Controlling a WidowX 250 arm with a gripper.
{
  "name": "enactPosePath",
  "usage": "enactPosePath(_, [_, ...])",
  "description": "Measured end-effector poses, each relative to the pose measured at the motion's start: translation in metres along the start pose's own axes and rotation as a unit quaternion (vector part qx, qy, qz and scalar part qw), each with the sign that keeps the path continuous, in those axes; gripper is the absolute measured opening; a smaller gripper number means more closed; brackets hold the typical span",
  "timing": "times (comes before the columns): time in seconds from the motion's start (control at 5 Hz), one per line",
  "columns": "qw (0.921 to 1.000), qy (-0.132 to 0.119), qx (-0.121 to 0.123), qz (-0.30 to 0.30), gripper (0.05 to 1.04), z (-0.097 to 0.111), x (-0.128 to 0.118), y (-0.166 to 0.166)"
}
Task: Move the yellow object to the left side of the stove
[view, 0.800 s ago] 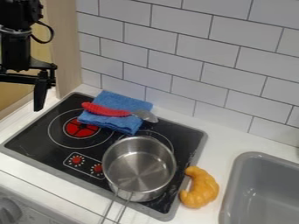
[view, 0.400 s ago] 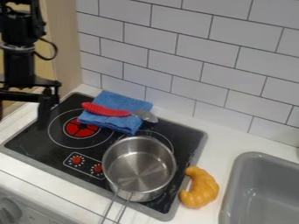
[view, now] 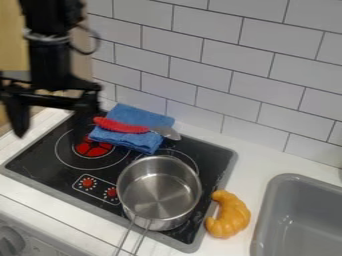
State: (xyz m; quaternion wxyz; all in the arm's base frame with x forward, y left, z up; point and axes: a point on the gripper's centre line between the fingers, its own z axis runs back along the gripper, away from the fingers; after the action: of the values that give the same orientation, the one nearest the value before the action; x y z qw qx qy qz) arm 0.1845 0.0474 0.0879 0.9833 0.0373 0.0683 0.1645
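My gripper [view: 51, 136] hangs at the upper left of the camera view, over the back left corner of the stove [view: 41, 164], and it is released, its two fingers spread wide apart. One finger is out past the stove's left edge in the view; the other is in front of the stove's black top, near the red-marked burner [view: 92, 148]. The yellow object [view: 233, 216] – a curved, croissant-like piece – is well apart from me, down on the white counter [view: 262, 167] at the stove's right edge, between the stove and the grey sink [view: 297, 220]. Whether it touches the stove's rim or lies just beside it, I cannot tell. Close to its left is the metal pot [view: 160, 192], upright on the front right part of the stove, its handle pointing toward the front and over the stove's edge. Toward the back of the stovetop is a folded blue cloth [view: 139, 115], and across it lies a utensil [view: 123, 126] with a red handle, its silvery head reaching past the cloth's right side. Two red knobs [view: 87, 183] are set near the stove's front, left of the pot, and a white tiled wall [view: 220, 80] rises behind.
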Motion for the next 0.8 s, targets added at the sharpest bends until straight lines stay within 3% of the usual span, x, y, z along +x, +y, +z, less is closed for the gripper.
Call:
enactPosePath(0.2, [0.9918,-0.019,-0.002,-0.126,1.0,0.007,-0.021,-0.044])
enactPosePath(0.4, [0.9694,-0.027,0.02,-0.243,1.0,0.007,-0.042,-0.086])
enactPosePath(0.6, [0.9417,-0.011,0.031,-0.335,1.0,-0.009,-0.056,-0.125])
enactPosePath(0.8, [0.9084,-0.019,0.027,-0.417,1.0,-0.022,-0.037,-0.159])
